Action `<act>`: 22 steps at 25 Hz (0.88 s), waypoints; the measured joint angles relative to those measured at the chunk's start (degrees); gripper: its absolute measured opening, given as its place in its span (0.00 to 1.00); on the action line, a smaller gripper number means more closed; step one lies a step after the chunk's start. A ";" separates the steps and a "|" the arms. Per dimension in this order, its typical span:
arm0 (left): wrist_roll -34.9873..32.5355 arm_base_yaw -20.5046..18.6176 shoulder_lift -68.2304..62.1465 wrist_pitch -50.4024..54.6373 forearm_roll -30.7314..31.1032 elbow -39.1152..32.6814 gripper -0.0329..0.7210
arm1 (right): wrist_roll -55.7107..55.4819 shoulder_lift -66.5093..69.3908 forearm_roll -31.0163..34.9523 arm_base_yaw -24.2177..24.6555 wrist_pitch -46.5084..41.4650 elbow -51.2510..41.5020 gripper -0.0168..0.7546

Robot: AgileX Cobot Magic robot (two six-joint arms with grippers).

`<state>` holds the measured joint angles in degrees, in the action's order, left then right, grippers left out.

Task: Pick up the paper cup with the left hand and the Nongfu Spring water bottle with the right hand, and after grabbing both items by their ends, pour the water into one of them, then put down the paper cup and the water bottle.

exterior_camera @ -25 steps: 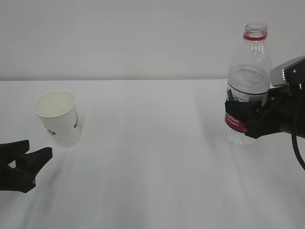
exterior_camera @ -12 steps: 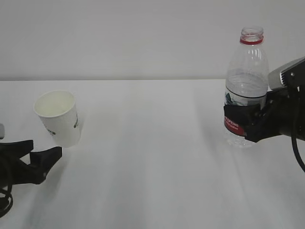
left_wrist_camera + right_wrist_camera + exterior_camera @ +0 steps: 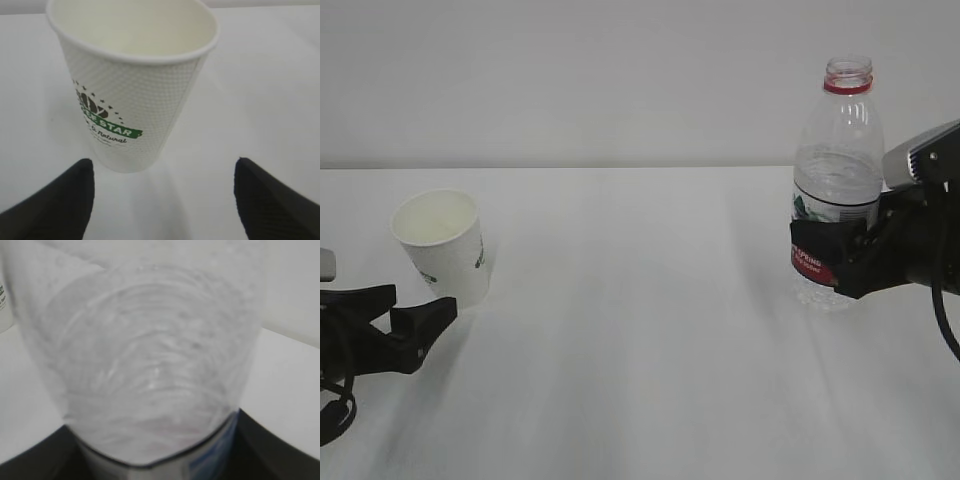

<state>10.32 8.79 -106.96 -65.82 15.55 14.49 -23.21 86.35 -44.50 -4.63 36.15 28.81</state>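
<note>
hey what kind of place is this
Probably a robot lab test bench: a bare white table against a blank wall, holding only a paper cup and a water bottle.

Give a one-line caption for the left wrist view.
Open left gripper faces the upright paper cup.

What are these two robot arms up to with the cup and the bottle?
The right claw is clamped around the label of an uncapped water bottle, holding it upright. The left claw is open, its fingers just short of a white paper cup that nothing grips yet. No pouring is happening.
</note>
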 joint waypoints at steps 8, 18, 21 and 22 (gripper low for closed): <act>0.00 0.00 0.00 0.00 0.00 0.09 0.88 | 0.00 0.00 0.00 0.00 0.00 0.00 0.62; 0.08 0.00 0.00 0.00 0.64 2.03 0.88 | -0.10 0.00 0.00 0.00 -0.04 0.00 0.62; 0.08 0.00 -0.04 0.00 0.90 3.29 0.90 | -0.10 0.00 0.00 0.00 -0.04 0.00 0.62; 0.08 0.00 -0.13 -0.10 0.90 3.55 0.91 | -0.10 0.00 0.00 0.00 -0.04 0.00 0.62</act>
<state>10.40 8.79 -107.09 -65.92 16.45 18.04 -23.30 86.35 -44.50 -4.63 36.11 28.81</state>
